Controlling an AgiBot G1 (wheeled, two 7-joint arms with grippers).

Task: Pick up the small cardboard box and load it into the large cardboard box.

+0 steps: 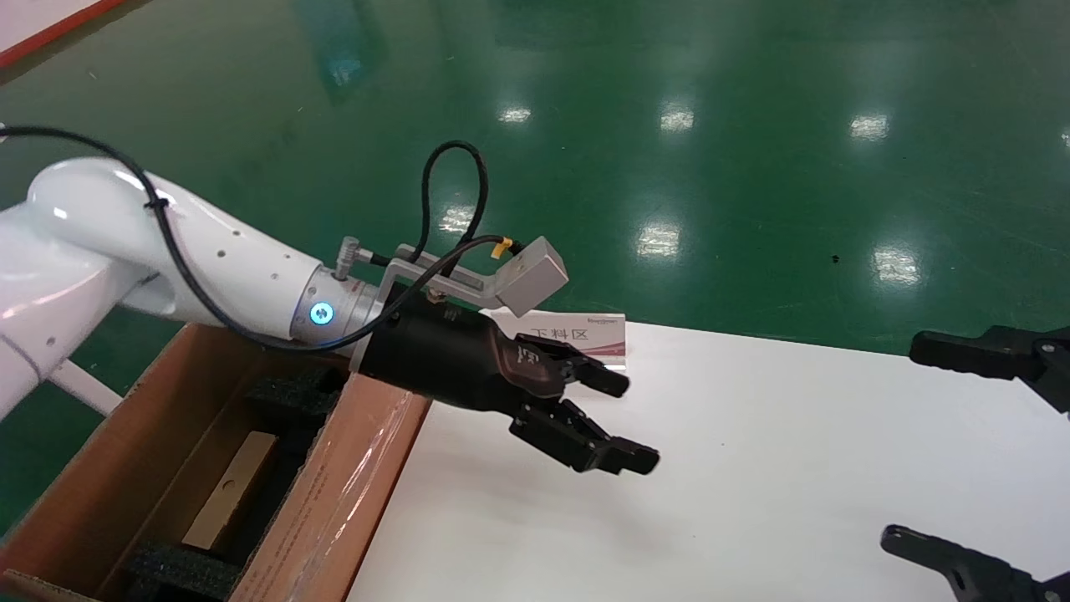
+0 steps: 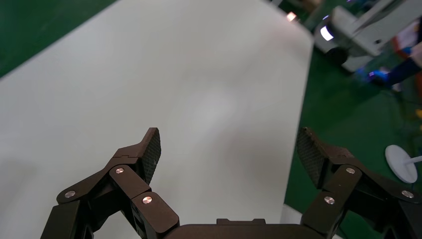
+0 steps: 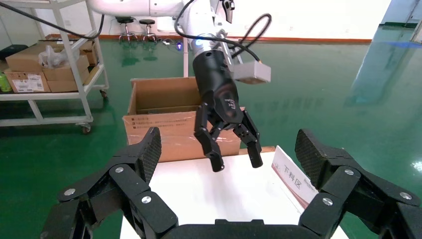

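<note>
The large cardboard box (image 1: 109, 451) stands open at the table's left end, its taped flap (image 1: 334, 493) against the table edge. The small cardboard box (image 1: 230, 489) lies flat inside it between black foam inserts (image 1: 180, 573). My left gripper (image 1: 623, 422) reaches over the flap and hovers above the white table (image 1: 752, 468), open and empty; it shows the same in the left wrist view (image 2: 229, 149) and in the right wrist view (image 3: 236, 164). My right gripper (image 1: 903, 441) is open and empty at the table's right side, also in its own view (image 3: 229, 147). The large box also shows there (image 3: 164, 124).
A white and red sign card (image 1: 585, 334) stands at the table's far edge, just behind my left gripper, also in the right wrist view (image 3: 293, 179). Green floor surrounds the table. A shelf cart with cartons (image 3: 50, 74) stands beyond the large box.
</note>
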